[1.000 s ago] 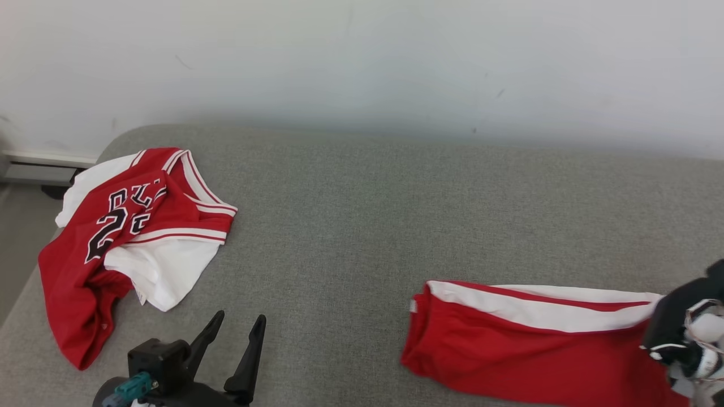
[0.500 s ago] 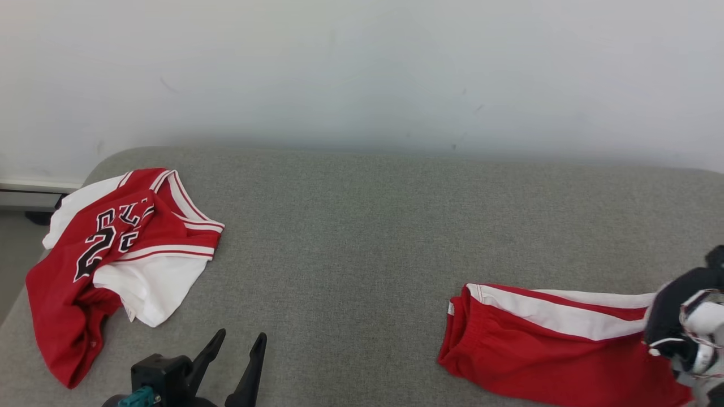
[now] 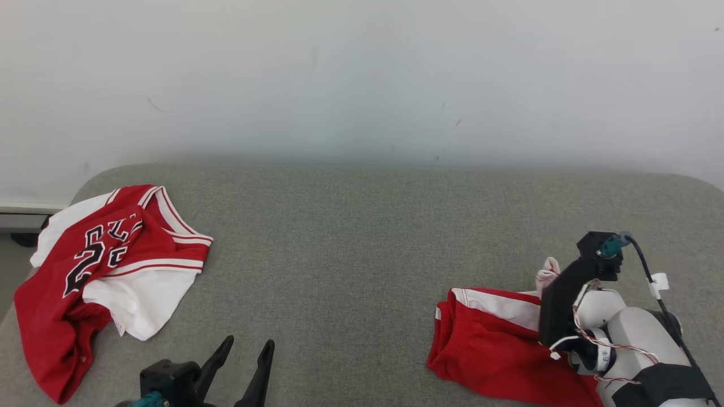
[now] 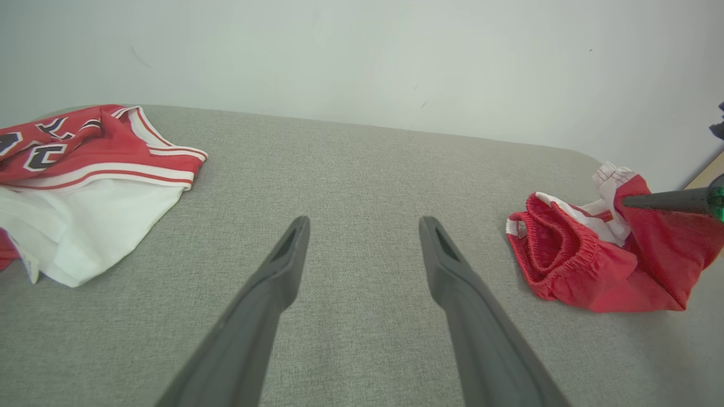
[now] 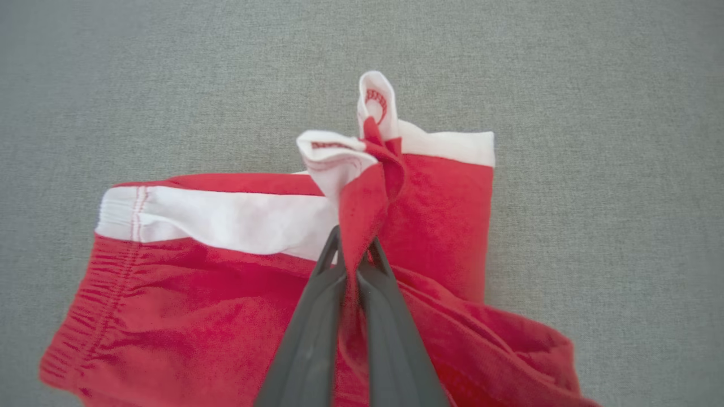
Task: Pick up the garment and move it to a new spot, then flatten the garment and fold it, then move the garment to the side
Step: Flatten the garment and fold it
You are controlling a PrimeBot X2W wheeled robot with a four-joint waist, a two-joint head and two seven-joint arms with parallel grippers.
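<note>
Closest to me, at the bottom left of the head view, the left gripper (image 3: 249, 341) hovers low over the grey cushion (image 3: 350, 254). It is released, its two dark fingers spread wide apart. In its own wrist view they frame a stretch of bare grey fabric.

At the bottom right of the head view, a pale forearm and a black wrist block lean in over the red shorts (image 3: 486, 350). The right wrist view shows the right gripper (image 5: 355, 242) clenched on them. A fold of red cloth is pinched between the fingertips, and a twist of white-trimmed hem stands up just past them. The rest of the shorts lie on the cushion. The elastic waistband sits at the lower left of that view, and a white side stripe runs across the middle.

In the left wrist view the shorts are a crumpled heap at the right edge. The waistband opening faces the camera, and a dark finger reaches in from the right at the top of the heap.

Further back, at the middle left of the head view, a rumpled red and white jersey (image 3: 113, 254) with black numbers lies by the cushion's left edge, well apart from the shorts.

Behind the cushion rises a white wall (image 3: 362, 73) with a few small marks.
</note>
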